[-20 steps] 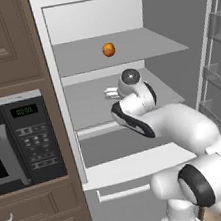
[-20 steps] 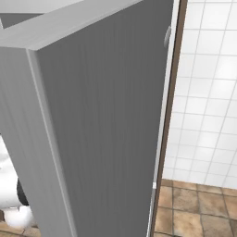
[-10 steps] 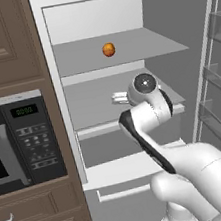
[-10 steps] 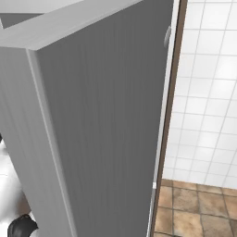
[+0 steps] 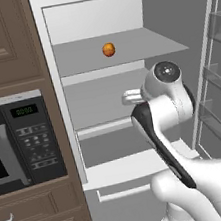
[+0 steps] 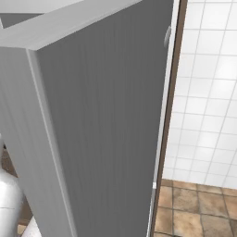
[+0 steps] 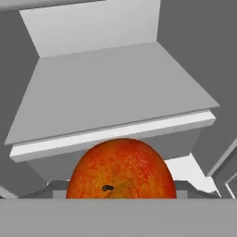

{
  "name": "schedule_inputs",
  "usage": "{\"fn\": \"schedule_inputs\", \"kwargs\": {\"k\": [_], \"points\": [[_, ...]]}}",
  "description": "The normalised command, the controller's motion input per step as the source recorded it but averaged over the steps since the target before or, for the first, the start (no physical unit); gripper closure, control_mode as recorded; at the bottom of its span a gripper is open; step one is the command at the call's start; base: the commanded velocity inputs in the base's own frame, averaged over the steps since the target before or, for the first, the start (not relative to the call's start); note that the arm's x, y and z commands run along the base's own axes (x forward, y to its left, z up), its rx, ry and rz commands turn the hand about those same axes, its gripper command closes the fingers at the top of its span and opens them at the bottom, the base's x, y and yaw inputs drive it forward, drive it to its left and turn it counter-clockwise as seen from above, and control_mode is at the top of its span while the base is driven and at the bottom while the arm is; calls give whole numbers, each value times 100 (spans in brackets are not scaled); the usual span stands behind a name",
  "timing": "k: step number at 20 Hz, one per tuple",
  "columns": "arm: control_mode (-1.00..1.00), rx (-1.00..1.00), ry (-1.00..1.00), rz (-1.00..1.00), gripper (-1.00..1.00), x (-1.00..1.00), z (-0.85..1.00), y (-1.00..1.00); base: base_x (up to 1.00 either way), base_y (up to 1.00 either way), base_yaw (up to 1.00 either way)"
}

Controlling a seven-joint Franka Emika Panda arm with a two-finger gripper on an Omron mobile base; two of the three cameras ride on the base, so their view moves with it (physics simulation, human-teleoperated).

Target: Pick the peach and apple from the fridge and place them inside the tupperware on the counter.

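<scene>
Apple in hand, peach waiting

My end effector (image 7: 121, 196) looks clamped on the apple (image 7: 121, 171); the peach (image 5: 108, 49) sits above, mid-front on the fridge (image 5: 117, 15) upper shelf.

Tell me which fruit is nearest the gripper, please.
The apple: deep red-orange, it looms right before the hand camera. The yellower peach lies apart on the upper fridge shelf.

My arm (image 5: 170, 123): glossy white shells, dark seams.
My links were rounded and smooth, a black band ran along the forearm (image 5: 161, 145), and a grey circular cap (image 5: 166, 71) closed the upper joint. A pale grey curved piece of me showed in the right base view.
</scene>
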Motion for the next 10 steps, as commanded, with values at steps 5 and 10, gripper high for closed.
{"fn": "schedule_inputs", "kwargs": {"k": [5,10], "points": [[-100,0,18,0,100,-68,26,0,0,0,0],[-100,0,17,0,100,-67,18,0,0,0,0]]}}
